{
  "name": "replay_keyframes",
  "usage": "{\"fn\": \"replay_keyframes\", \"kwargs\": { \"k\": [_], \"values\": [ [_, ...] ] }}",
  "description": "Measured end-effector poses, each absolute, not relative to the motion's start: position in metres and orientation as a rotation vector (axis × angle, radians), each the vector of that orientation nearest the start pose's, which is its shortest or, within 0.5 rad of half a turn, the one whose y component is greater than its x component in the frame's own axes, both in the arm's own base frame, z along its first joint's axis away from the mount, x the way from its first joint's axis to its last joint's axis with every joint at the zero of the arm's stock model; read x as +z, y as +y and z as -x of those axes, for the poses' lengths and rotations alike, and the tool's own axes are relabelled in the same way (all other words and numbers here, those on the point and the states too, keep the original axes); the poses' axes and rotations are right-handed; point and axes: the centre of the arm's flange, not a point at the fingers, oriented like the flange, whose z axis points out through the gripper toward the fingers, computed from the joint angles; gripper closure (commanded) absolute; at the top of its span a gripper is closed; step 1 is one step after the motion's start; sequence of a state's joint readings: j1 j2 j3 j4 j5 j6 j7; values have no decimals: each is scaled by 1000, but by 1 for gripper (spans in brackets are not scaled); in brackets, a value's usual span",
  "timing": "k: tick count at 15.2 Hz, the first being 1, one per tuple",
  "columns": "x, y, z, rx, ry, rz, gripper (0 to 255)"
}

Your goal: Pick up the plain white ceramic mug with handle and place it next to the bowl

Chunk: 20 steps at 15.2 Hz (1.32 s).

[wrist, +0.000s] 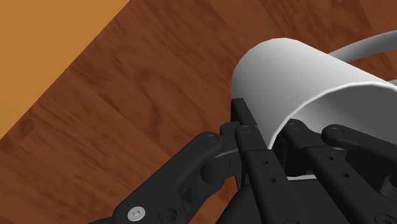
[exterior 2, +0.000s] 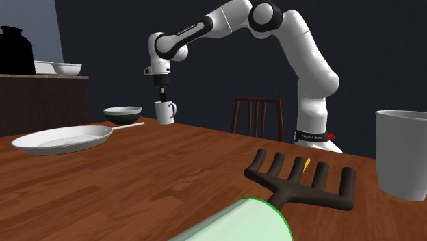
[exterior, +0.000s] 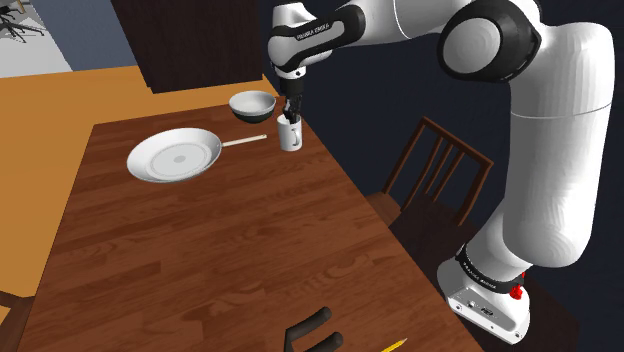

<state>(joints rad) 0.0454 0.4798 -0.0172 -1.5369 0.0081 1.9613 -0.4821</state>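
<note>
1. The all-black two-finger end effector [exterior: 290, 120] is pointing straight down from the white arm, over the far end of the brown wood-grain desk [exterior: 200, 260].
2. It is pinching the wall of the plain white cylindrical mug [exterior: 289, 137]. In the wrist view one finger [wrist: 249, 147] is sitting outside the wall and the other inside the cup, with the rim clamped between them.
3. Key relation: the mug is sitting directly under the end effector, with its long axis upright and in line with the fingers. There is no sideways offset to close.
4. I can't tell whether the mug base is touching the desk or riding just above it. It is at or very near the surface.
5. The dark round bowl [exterior: 252, 104] is lying just beside the mug, toward the shoulder view's left and a little further back. A small gap is showing, with no contact.
6. The mug handle [exterior 2: 173, 108] is pointing to the second exterior view's right, away from the bowl, so it isn't getting between the two.
7. The white round frying pan [exterior: 175, 156] is sitting further to the shoulder view's left, and its thin pale handle is reaching toward the mug.
8. Judgement: the placement is looking close to done. What remains is settling the base, spreading the fingers and lifting straight up along the mug's axis. Any tilt risks the inner finger dragging the mug over.
</note>
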Motion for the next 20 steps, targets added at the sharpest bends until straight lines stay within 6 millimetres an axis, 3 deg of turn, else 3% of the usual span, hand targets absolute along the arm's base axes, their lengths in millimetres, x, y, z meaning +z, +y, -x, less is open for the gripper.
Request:
{"fn": "replay_keyframes", "kwargs": {
  "k": [2, 8, 9, 15, 20],
  "values": [
    [363, 21, -684, 85, -787, 3028, 255],
    [361, 21, -683, 84, -787, 3028, 255],
    [361, 21, -683, 84, -787, 3028, 0],
    [361, 21, -683, 84, -787, 3028, 0],
    [404, 22, -687, 81, -788, 3029, 0]
  ]
}}
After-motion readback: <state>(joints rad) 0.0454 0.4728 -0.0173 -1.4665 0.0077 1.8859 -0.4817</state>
